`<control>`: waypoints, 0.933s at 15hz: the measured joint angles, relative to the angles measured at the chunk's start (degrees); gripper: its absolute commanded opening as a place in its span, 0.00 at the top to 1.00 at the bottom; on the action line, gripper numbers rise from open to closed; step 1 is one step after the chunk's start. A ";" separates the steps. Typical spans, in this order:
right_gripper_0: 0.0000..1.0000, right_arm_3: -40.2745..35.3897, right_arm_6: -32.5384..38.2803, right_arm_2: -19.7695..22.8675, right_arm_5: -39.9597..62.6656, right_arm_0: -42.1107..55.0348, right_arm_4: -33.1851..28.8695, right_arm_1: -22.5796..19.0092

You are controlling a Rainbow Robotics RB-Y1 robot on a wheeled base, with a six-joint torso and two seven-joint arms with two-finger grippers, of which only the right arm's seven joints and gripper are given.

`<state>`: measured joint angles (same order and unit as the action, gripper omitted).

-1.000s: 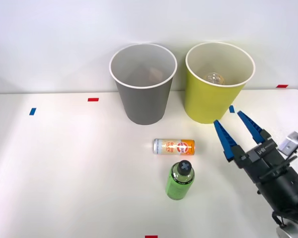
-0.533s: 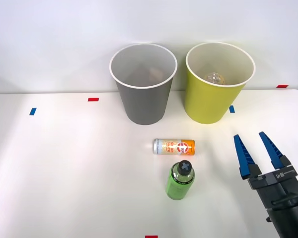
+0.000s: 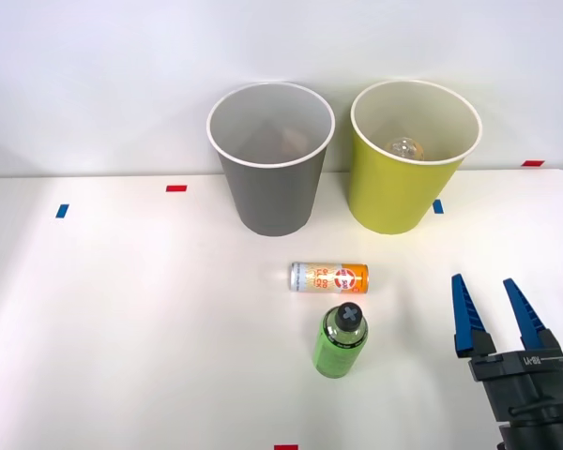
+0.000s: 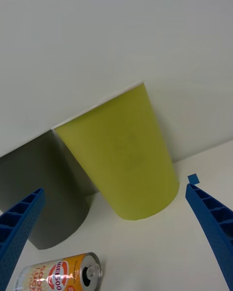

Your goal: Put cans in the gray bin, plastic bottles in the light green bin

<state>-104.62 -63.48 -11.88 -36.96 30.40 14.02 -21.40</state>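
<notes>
A slim silver-and-orange can (image 3: 328, 277) lies on its side at the table's middle, also seen as the can (image 4: 58, 274) in the wrist view. Just in front of it stands the green bottle (image 3: 341, 341) with a black cap. The gray bin (image 3: 270, 159) and the light green bin (image 3: 413, 157) stand side by side at the back; something brownish lies in the gray one and a clear rounded thing in the green one. My right gripper (image 3: 495, 307) is open and empty at the front right, well right of the can and bottle. The wrist view faces the light green bin (image 4: 124, 160) and gray bin (image 4: 43, 194).
Small red and blue tape marks (image 3: 175, 188) dot the white table. A white wall rises right behind the bins. Open table surface lies to the left of the can and between the gripper and the bottle.
My right gripper has drawn back from near the light green bin toward the table's front right, staying open and empty. The can, bottle and bins have not moved.
</notes>
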 measured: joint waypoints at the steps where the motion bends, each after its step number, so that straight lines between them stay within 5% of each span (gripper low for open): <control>1: 0.00 -0.02 0.24 1.64 1.31 -0.05 -4.20 2.34; 7: 0.00 0.25 5.93 8.91 4.23 1.07 -25.90 17.67; 14: 0.00 3.18 0.38 8.59 -7.49 10.28 -27.27 17.39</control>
<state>-101.44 -63.10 -3.29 -44.45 40.68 -13.24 -4.01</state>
